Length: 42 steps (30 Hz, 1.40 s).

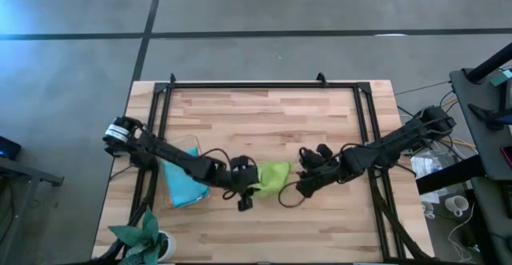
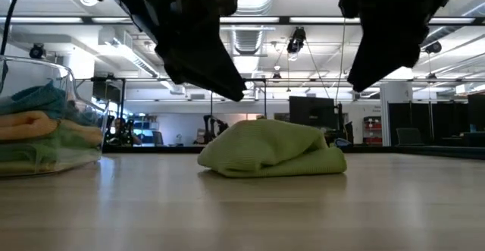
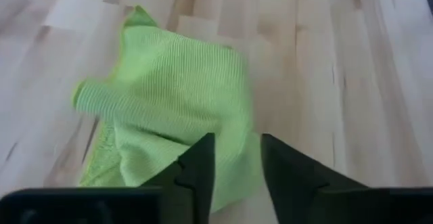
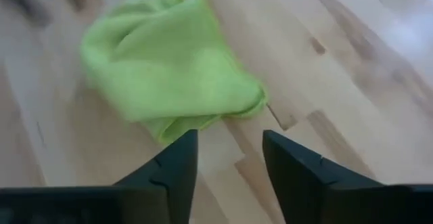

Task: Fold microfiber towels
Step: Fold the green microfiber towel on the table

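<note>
A lime green microfiber towel (image 1: pixel 273 177) lies crumpled in a loose heap near the middle of the wooden table (image 1: pixel 264 121); it also shows in the low view (image 2: pixel 273 151). My left gripper (image 1: pixel 244 199) hovers just left of the towel, and my right gripper (image 1: pixel 298 186) just right of it. Both hang above the table, clear of the cloth. In the left wrist view my left gripper (image 3: pixel 237 160) is open above the towel's edge (image 3: pixel 176 102). In the right wrist view my right gripper (image 4: pixel 230 160) is open, short of the towel (image 4: pixel 169 61).
A clear container (image 1: pixel 182 183) at the left holds stacked towels, a light blue one on top; in the low view it (image 2: pixel 42 130) shows teal, orange and green layers. A potted plant (image 1: pixel 144 237) stands at the near left corner. Bare wood lies around the lime towel.
</note>
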{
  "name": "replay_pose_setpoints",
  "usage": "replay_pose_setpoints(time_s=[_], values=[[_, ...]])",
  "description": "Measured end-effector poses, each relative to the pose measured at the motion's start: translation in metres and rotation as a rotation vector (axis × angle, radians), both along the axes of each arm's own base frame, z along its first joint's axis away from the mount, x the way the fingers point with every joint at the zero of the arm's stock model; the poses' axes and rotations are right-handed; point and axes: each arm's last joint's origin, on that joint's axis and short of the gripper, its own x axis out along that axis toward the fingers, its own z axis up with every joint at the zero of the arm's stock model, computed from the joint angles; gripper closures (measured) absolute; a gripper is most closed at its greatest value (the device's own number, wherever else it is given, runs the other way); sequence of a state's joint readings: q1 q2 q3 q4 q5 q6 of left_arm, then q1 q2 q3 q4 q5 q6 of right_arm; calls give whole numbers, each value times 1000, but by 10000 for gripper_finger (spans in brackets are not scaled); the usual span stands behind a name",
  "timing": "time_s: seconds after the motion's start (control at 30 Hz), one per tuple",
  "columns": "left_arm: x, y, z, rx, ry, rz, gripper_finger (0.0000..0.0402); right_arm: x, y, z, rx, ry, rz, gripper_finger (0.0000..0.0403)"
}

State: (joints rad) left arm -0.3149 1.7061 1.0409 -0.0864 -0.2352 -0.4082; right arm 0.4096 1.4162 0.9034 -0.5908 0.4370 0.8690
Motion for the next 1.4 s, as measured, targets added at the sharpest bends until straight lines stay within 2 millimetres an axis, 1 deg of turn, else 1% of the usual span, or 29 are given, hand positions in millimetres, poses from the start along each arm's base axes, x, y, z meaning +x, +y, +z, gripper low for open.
replay_pose_setpoints(time_s=[0.07,0.17,0.27,0.43,0.57,0.73,0.83,0.93,1.13,1.27,1.4], values=[[-1,-5,1,-14,-19,56,273,-1,-1,-3,36,-11,-63,224],[0,-10,-1,-35,-64,140,243,-5,3,-11,99,-28,-149,215],[1,-11,-5,-24,-68,150,222,-5,4,-15,153,-72,-215,215],[-1,-9,-8,-3,-59,169,200,-1,-6,-17,149,-119,-333,221],[-1,-9,-8,3,-57,165,196,9,-15,-30,157,-113,-393,231],[-2,-8,-11,8,-49,168,195,26,-17,-52,195,-80,-409,236],[-3,-6,-13,13,-43,175,195,31,-21,-64,194,-30,-424,236],[-4,-5,-14,33,-34,167,195,34,-26,-72,183,-11,-446,237],[-4,-5,-15,58,-27,150,195,42,-35,-77,178,-24,-453,244],[-5,-5,-15,62,-19,150,195,45,-39,-77,222,-29,-453,252],[-5,-4,-16,103,-9,118,195,46,-41,-80,236,-3,-445,279]])
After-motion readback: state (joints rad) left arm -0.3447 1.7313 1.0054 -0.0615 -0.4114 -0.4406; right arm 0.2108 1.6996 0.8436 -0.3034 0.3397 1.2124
